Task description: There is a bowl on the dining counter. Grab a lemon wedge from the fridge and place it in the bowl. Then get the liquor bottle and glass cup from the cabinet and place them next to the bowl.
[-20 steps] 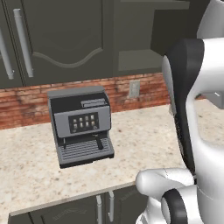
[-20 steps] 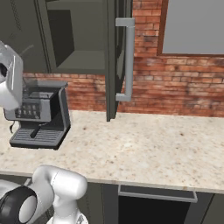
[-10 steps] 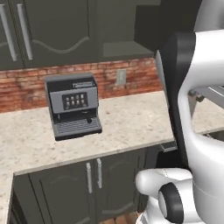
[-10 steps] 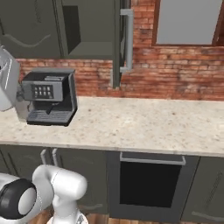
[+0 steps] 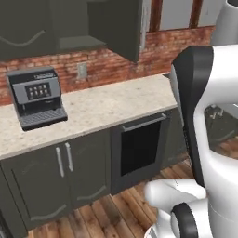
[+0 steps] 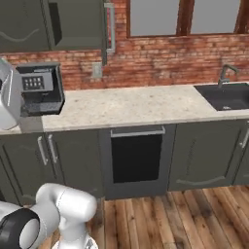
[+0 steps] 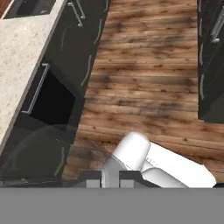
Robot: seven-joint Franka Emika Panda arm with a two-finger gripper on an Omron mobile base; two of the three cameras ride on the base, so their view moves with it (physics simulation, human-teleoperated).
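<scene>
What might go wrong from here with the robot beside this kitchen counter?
1. The open dark grey upper cabinet door juts out over the beige speckled counter. If the arm swings that way, it might clip the door.
2. The shut gripper has a faint translucent shape beside it, possibly a glass. Such a thin pinch could slip.

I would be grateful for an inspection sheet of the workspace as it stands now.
Surface: wall counter, beige speckled stone, mostly bare.
Job's things: a faint translucent shape beside the fingertips, possibly the glass cup, which cannot be confirmed; otherwise nothing seen.
Clutter: coffee machine standing on the counter.
Hand: hand shut, pointing down towards the wooden floor.
Cables: nothing seen.
Surroundings: upper cabinet door standing open; sink set in the counter; dark built-in appliance below; brick wall behind.
</scene>
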